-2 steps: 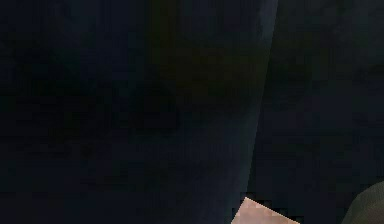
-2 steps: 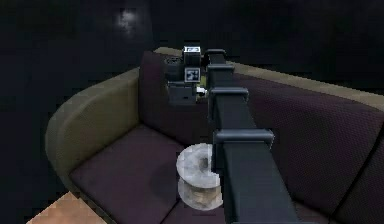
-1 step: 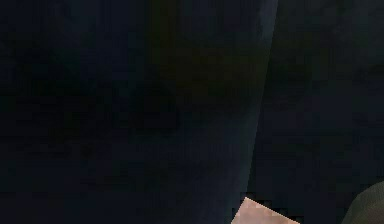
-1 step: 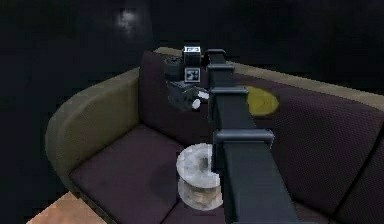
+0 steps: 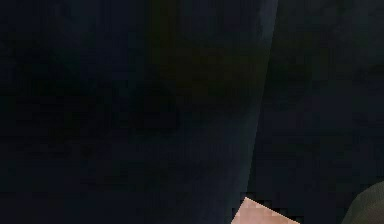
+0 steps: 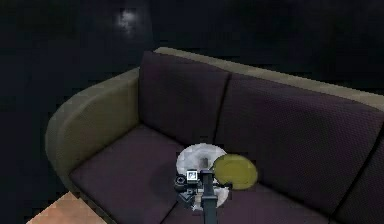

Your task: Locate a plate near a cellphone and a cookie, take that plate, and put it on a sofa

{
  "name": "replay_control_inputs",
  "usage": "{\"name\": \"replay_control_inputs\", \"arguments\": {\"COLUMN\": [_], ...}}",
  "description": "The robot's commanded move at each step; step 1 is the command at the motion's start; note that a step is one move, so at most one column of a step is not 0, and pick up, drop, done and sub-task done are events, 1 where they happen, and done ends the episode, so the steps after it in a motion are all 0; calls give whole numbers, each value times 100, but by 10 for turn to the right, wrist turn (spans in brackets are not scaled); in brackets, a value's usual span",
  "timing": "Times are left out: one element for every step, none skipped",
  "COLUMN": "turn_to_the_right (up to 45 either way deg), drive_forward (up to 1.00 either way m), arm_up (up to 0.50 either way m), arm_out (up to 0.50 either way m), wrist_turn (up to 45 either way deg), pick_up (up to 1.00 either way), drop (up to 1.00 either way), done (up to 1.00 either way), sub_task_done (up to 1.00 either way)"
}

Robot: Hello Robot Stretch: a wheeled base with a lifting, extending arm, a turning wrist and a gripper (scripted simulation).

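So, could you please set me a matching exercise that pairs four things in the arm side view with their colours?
Things:
1. Sofa seat cushions
2. Sofa armrest
3. Right-hand disc on the seat
4. Floor patch at the bottom left

Colours:
A. Yellow-green
B. Warm wood brown
C. Dark purple
D. Olive

Pairs: 1-C, 2-D, 3-A, 4-B
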Motion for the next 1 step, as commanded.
{"name": "replay_control_inputs", "arguments": {"turn_to_the_right": [0], "drive_forward": [0], "arm_up": [-32], "arm_out": [0], "wrist_turn": [0], "pick_up": [0], "drop": [0], "done": [0], "sub_task_done": [0]}}
